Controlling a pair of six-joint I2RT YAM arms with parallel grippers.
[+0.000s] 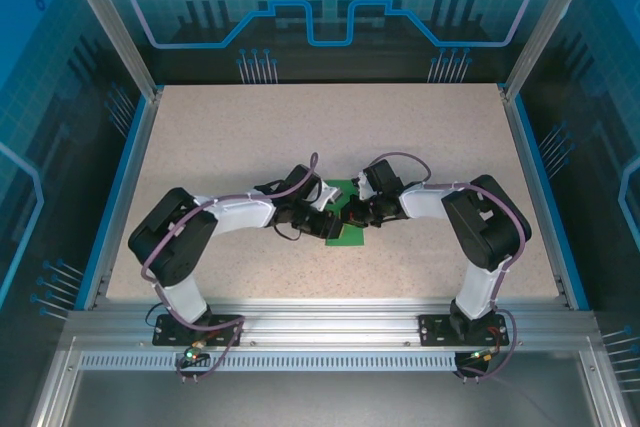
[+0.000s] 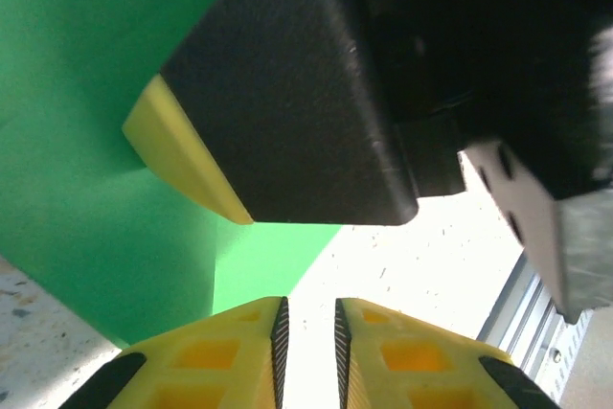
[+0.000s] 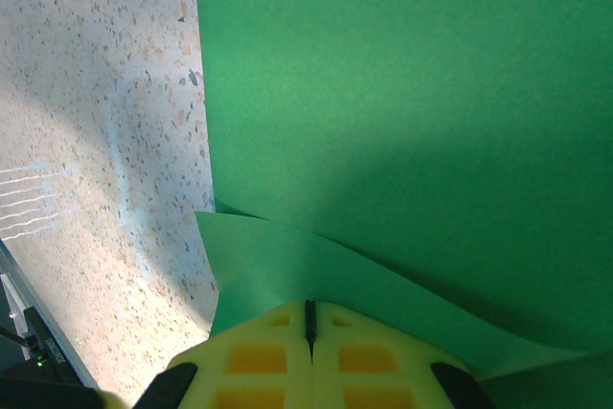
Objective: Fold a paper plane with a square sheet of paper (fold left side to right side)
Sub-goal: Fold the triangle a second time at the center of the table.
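Two grippers meet mid-table in the overhead view: my left gripper (image 1: 328,217) and right gripper (image 1: 354,211) both sit over the green sheet of paper (image 1: 347,229), which lies on the speckled table (image 1: 200,147) between them. On the left wrist camera, my yellow fingers (image 2: 220,352) stand slightly apart, with bare table showing through the gap and the paper just beyond. On the right wrist camera, the fingers (image 3: 259,352) are pressed together on a raised flap of the paper, above its flat layer.
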